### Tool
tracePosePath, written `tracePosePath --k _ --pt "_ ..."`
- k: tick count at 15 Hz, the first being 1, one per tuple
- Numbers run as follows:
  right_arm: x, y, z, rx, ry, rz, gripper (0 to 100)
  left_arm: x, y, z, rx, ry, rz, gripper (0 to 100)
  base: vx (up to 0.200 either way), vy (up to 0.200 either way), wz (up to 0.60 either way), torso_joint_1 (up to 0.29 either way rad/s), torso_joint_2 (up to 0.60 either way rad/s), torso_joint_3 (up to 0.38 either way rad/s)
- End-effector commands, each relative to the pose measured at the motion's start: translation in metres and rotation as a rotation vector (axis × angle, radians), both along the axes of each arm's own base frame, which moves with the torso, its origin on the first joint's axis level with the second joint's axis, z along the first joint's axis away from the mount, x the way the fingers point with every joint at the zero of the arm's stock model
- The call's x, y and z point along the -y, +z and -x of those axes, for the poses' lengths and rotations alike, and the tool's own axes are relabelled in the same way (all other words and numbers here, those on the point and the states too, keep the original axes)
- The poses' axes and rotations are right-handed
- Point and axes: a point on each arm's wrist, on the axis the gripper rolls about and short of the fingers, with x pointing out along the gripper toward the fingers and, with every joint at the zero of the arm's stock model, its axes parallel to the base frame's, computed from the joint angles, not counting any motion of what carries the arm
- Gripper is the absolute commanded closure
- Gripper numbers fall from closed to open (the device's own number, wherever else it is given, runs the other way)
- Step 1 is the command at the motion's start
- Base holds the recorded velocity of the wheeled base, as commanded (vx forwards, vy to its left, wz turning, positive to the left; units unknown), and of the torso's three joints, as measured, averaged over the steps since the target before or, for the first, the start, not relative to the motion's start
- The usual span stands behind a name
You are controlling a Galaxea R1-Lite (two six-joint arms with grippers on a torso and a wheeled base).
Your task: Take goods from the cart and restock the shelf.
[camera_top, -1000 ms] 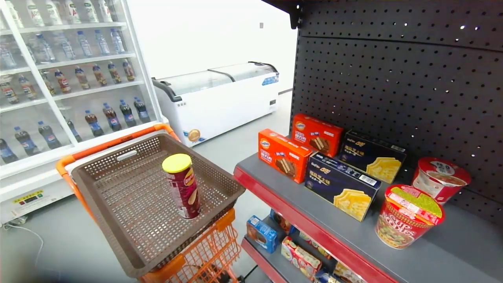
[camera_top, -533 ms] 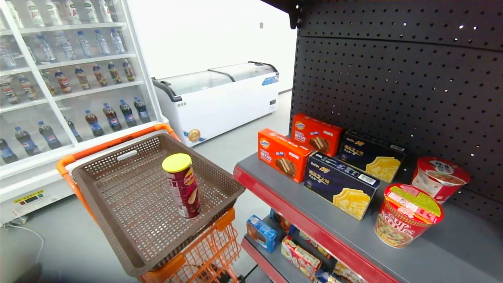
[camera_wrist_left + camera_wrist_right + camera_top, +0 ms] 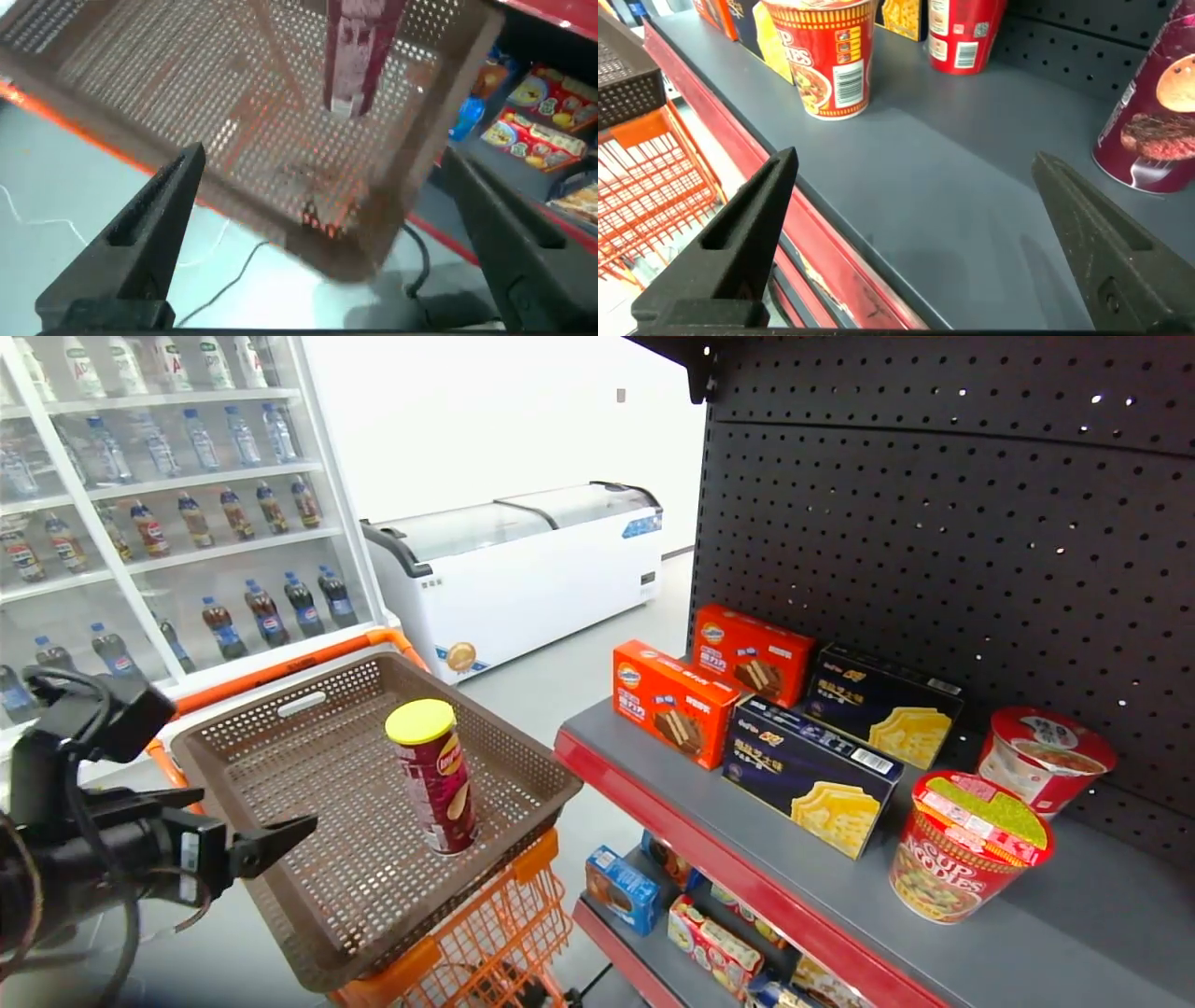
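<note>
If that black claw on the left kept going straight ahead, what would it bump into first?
Most likely the maroon crisp can with the yellow lid, standing in the brown perforated basket, ahead of the open left gripper. Depth is unclear; the basket's rim might come first.

— Anything legible here?
— Bold lettering wraps the front noodle cup [image 3: 966,849], with a barcode [image 3: 845,86] on its side. The crisp can [image 3: 434,779] carries a logo; the orange box [image 3: 674,702] and blue box [image 3: 810,777] show characters too small to read.
</note>
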Motion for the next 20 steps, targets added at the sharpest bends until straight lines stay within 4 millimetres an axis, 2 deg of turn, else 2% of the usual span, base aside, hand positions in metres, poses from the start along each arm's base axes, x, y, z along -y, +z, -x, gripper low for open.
tracePosePath --k 1,4,8,11,14,20 --pt "0.000 0.000 0.000 0.000 0.000 0.000 0 0.004 -0.024 -0.053 -0.067 -0.049 0.014 0 0.000 0.000 0.00 0.000 0.00 0.000" --pt "0.000 0.000 0.000 0.000 0.000 0.000 0 0.012 -0.039 -0.081 -0.073 -0.083 0.011 0 0.000 0.000 0.00 0.000 0.00 0.000" --pt "0.000 0.000 0.000 0.000 0.000 0.000 0 0.020 -0.060 -0.108 -0.019 -0.103 0.011 0 0.000 0.000 0.00 0.000 0.00 0.000" --pt "0.000 0.000 0.000 0.000 0.000 0.000 0 0.025 -0.072 -0.112 -0.002 -0.121 0.010 0 0.000 0.000 0.00 0.000 0.00 0.000" --pt "0.000 0.000 0.000 0.000 0.000 0.000 0 0.030 -0.095 -0.120 0.059 -0.131 0.008 0 0.000 0.000 0.00 0.000 0.00 0.000" --pt "0.000 0.000 0.000 0.000 0.000 0.000 0 0.039 -0.117 -0.135 0.162 -0.155 0.012 0 0.000 0.000 0.00 0.000 0.00 0.000"
